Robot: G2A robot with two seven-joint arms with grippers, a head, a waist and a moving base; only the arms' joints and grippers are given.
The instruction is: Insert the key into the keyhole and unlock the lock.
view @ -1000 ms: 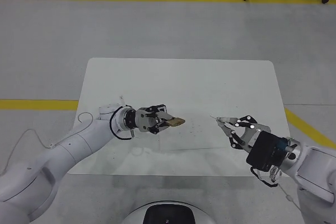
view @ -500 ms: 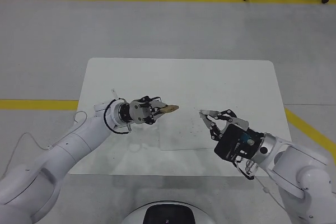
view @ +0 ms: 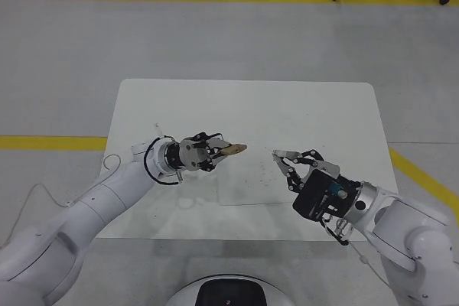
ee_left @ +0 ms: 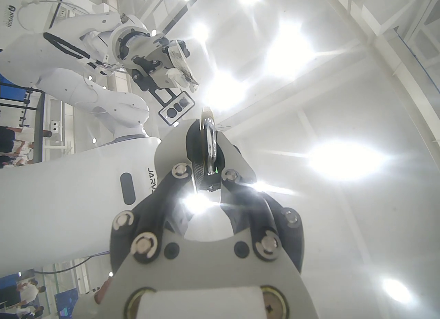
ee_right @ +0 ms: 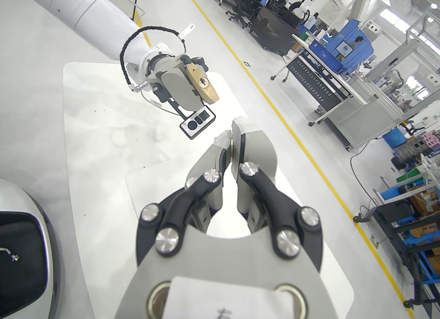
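Note:
A brass padlock (view: 235, 148) is held above the white table (view: 321, 107) with my left gripper (view: 222, 150) shut on it. The left wrist view shows the steel shackle (ee_left: 209, 143) pinched between that gripper's (ee_left: 206, 135) fingers. In the right wrist view the padlock's (ee_right: 202, 83) keyhole end faces my right gripper (ee_right: 232, 131), which is shut on a thin metal key (ee_right: 232, 148). The right gripper (view: 278, 155) is a short way to the right of the lock, pointing at it, not touching. Most of the key is hidden by the fingers.
A faint rectangular patch (view: 252, 191) marks the table near its front edge. Yellow floor lines (view: 38, 142) run past both sides of the table. Workbenches and machines (ee_right: 343, 69) stand well beyond the table.
Over the last second the right arm moved left toward the lock and the left arm carried the lock slightly away and left. In the last half second both are almost still.

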